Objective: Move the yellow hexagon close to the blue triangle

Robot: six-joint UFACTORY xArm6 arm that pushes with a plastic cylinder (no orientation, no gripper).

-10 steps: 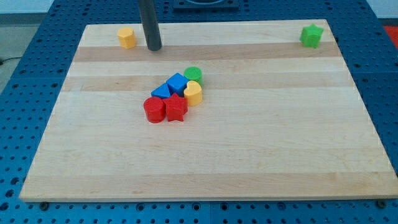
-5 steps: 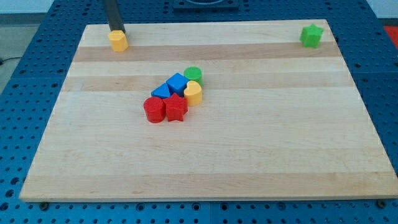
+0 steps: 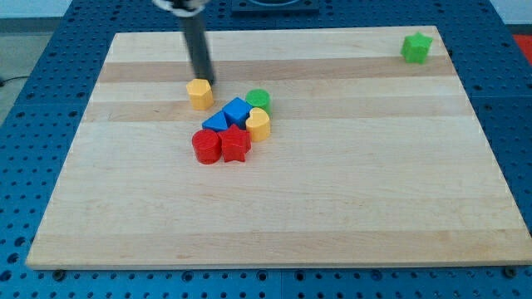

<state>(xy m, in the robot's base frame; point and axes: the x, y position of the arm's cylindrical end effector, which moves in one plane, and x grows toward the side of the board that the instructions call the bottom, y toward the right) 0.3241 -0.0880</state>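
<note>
Rod descends from the top edge of the frame, left of centre; no gripper fitted, so nothing to spread, press together or pinch. My tip (image 3: 204,81) set on the wooden board (image 3: 349,208), touching or just at the upper side of the yellow hexagon (image 3: 199,94).

Yellow hexagon located above and left of the central cluster, near the blue triangle (image 3: 216,122) but apart from it, with a narrow strip of bare board between.

Cluster at centre of frame, packed tight: blue triangle at left middle, blue cube (image 3: 238,110) just to its upper right, green cylinder (image 3: 258,100) behind the cube toward the top of the frame, yellow heart (image 3: 258,124) against the cube's right side. Red cylinder (image 3: 206,146) and red star (image 3: 235,144) side by side along the lower edge of the cluster, directly below the triangle.

Green star (image 3: 416,47) alone in the upper right corner of the board, well apart from everything else.
</note>
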